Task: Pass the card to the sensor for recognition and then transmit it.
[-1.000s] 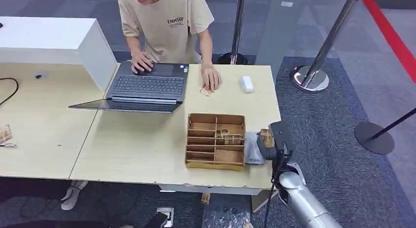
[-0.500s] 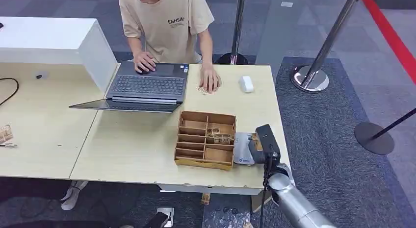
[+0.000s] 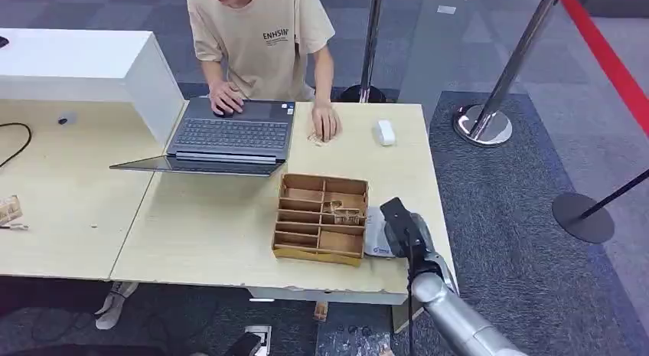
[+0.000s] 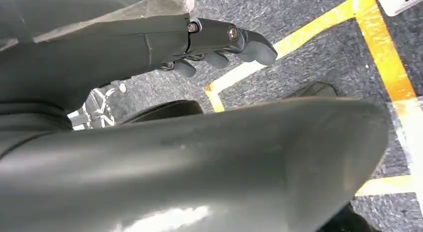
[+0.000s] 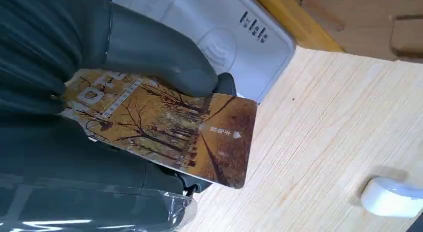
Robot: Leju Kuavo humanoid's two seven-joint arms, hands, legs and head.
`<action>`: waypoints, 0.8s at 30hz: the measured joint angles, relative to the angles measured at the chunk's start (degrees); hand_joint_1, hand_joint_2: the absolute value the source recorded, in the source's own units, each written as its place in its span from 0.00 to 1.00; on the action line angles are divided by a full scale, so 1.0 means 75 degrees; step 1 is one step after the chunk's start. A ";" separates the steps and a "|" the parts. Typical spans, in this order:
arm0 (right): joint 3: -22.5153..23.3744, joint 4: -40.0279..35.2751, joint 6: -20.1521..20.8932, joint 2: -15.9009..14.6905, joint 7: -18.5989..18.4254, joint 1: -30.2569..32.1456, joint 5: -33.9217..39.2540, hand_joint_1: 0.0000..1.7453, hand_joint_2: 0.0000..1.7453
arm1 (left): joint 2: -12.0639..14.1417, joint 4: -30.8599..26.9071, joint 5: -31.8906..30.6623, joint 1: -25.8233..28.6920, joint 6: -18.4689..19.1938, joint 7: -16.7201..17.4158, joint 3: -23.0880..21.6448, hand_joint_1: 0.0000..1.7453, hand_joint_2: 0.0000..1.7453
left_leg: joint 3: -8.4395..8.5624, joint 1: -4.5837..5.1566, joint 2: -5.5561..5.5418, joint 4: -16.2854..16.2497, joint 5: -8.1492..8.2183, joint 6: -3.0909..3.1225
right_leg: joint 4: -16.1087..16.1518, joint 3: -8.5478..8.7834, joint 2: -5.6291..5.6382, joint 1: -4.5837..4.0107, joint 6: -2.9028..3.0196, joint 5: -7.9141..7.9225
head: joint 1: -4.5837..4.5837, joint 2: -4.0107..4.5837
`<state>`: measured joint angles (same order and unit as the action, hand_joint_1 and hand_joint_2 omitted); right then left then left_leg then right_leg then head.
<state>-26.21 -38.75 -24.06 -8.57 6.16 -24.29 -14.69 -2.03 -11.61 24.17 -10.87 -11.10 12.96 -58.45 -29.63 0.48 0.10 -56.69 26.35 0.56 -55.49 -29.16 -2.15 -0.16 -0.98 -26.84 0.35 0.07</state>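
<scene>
— Where was the card [image 5: 169, 134] at that moment?

— In my right hand [image 3: 403, 232], pinched under the thumb [image 5: 154, 55] with the other fingers behind it. Its free end stuck out over the bench [image 3: 207, 241], just beside the sensor [image 5: 219, 37] (a pale grey pad with a round mark on it).

— And where did the sensor sit?

— Flat on the bench, against the right side of the wooden tray [image 3: 320, 218], near the bench's front right corner. My hand hung over it.

— Your left hand [image 4: 219, 42]?

— Low beside my body above the grey floor with its yellow lines, fingers curled in, holding nothing.

— Anyone else about?

— A person [image 3: 260, 42] leaned over the far edge, one hand on a laptop [image 3: 229, 134], the other flat on the bench near a white mouse [image 3: 385, 132].
</scene>
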 joint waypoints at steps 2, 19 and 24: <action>-0.0041 -0.0041 -0.0015 -0.0050 0.0000 0.0012 -0.0032 1.00 1.00 | 0.0000 0.0000 0.0000 0.0040 0.0000 0.0009 0.0000 0.00 0.00 | 0.0001 0.0000 0.0003 0.0000 0.0000 0.0000 | 0.0000 0.0002 0.0000 0.0000 0.0000 0.0000 | 0.0003 0.0000; -0.0102 -0.1946 0.0108 -0.0466 -0.0283 -0.0050 -0.0312 1.00 1.00 | -0.0009 0.0000 -0.0157 0.0149 -0.0050 -0.0315 0.0000 0.00 0.00 | -0.0019 0.0003 0.0007 0.0000 0.0000 0.0000 | -0.0004 -0.0013 -0.0001 0.0004 -0.0001 0.0000 | 0.0003 0.0000; -0.0084 -0.3017 0.0067 -0.0554 -0.0525 -0.0108 -0.0452 1.00 1.00 | -0.0012 0.0000 -0.0222 0.0150 -0.0035 -0.0288 0.0000 0.00 0.00 | -0.0023 0.0002 0.0007 0.0000 0.0000 0.0000 | -0.0005 -0.0019 -0.0001 0.0002 0.0000 0.0000 | 0.0000 0.0000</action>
<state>-26.84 -61.38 -23.56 -12.72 2.23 -25.10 -18.08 -2.12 -11.61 22.51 -9.75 -11.37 10.80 -58.45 -29.80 0.49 0.15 -56.69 26.35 0.56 -55.53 -29.30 -2.16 -0.14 -0.98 -26.84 0.35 0.07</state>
